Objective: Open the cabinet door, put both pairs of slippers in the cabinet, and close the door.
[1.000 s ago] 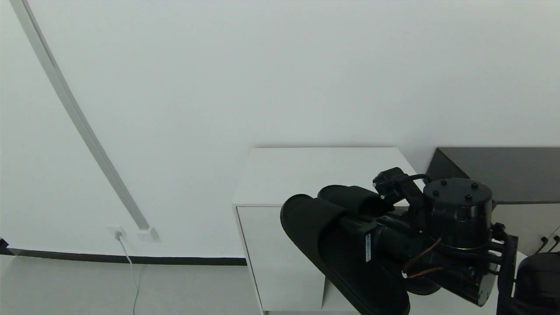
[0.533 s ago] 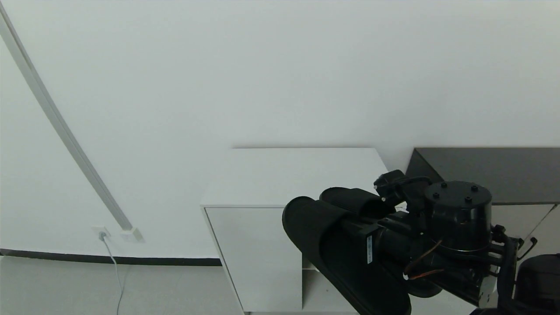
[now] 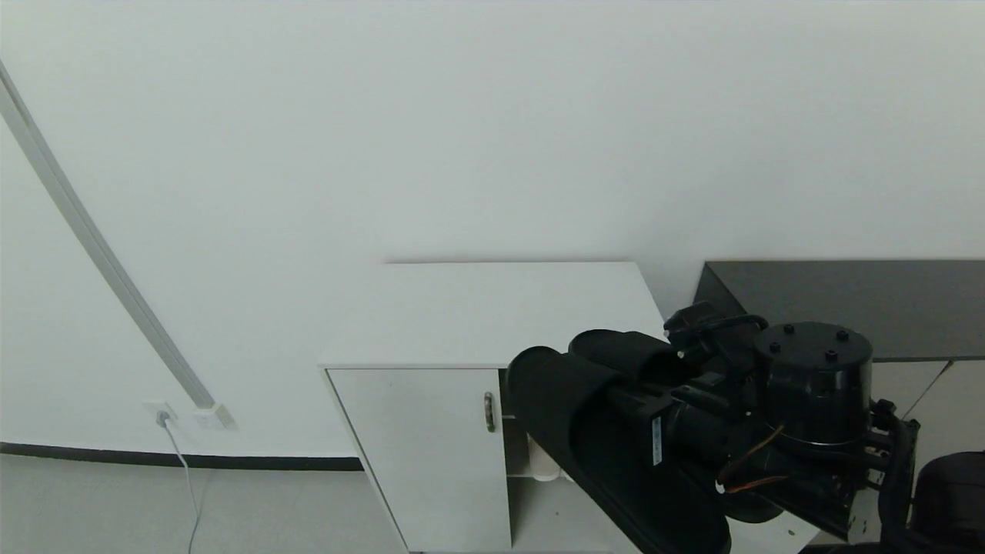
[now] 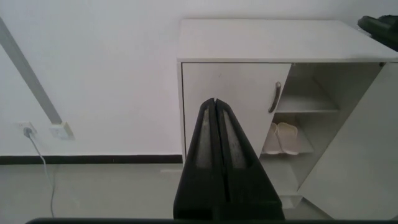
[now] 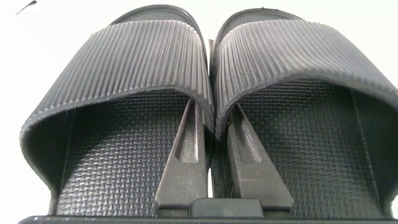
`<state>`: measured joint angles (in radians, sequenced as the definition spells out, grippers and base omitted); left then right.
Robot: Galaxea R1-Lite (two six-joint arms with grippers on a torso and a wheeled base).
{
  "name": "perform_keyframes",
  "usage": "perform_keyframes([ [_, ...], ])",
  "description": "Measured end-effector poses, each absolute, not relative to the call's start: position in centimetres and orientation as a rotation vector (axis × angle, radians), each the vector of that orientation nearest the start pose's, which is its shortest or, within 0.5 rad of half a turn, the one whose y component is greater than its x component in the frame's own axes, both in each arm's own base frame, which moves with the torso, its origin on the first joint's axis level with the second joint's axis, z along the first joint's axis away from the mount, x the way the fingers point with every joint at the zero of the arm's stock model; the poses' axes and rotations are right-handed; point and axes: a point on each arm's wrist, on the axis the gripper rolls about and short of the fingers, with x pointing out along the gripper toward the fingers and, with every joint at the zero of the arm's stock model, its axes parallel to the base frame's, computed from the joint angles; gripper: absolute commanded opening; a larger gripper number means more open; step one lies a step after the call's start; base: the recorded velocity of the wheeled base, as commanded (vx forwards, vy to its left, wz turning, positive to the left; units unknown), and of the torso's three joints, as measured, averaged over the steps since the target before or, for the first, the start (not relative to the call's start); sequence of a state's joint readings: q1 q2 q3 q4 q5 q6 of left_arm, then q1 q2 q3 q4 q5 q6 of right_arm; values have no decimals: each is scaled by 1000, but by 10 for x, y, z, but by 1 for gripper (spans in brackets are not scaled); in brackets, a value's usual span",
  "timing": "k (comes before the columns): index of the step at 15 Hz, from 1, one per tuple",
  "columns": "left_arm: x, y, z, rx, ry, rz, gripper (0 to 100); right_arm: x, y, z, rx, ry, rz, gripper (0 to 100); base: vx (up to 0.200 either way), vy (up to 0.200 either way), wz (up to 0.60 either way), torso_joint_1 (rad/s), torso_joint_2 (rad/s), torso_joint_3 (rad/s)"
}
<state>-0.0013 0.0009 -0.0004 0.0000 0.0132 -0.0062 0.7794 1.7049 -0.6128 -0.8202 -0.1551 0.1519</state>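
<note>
Room: a plain white wall (image 3: 492, 131) over a grey floor (image 3: 92, 508), with a black skirting strip (image 3: 192, 460) where they meet.
Wall fittings: a pale trunking strip (image 3: 100, 254) slants down to a socket (image 3: 159, 415) with a hanging cable (image 3: 185, 492), well off to the left of the right claw.
Cabinet (image 3: 477, 308): white, against the wall, just behind the right claw; its flat top is bare.
Shut door (image 3: 423, 454): the cabinet's left half, with a small metal handle (image 3: 488, 412) at its inner edge.
Open door (image 4: 367, 143): swung outward, baring the shelves (image 4: 308, 111) ahead of the left claw.
Pale slippers (image 4: 286, 138): side by side on a shelf in the open half, ahead of the left claw and well apart from it.
Dark-topped unit (image 3: 846, 300): beside the cabinet, behind the right claw.
Left claw (image 4: 215, 102): fingers pressed flat together, holding nothing, pointing at the cabinet front.
Right claw (image 5: 212, 112): pinched on the inner edges of the black slippers.
Black slippers (image 3: 608, 431): a ribbed pair (straps facing the wrist camera) held side by side, in the air before the open half.
Writing: a small white sticker (image 3: 656, 442) on the right wrist; its print is too small to read.
</note>
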Motion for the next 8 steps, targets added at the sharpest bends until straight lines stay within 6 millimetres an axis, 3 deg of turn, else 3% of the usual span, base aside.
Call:
perform_keyframes([
  [8, -23, 0, 76, -7, 0, 12, 0, 205, 199, 147, 6, 299, 610, 0, 0, 0, 0, -13, 26, 15],
])
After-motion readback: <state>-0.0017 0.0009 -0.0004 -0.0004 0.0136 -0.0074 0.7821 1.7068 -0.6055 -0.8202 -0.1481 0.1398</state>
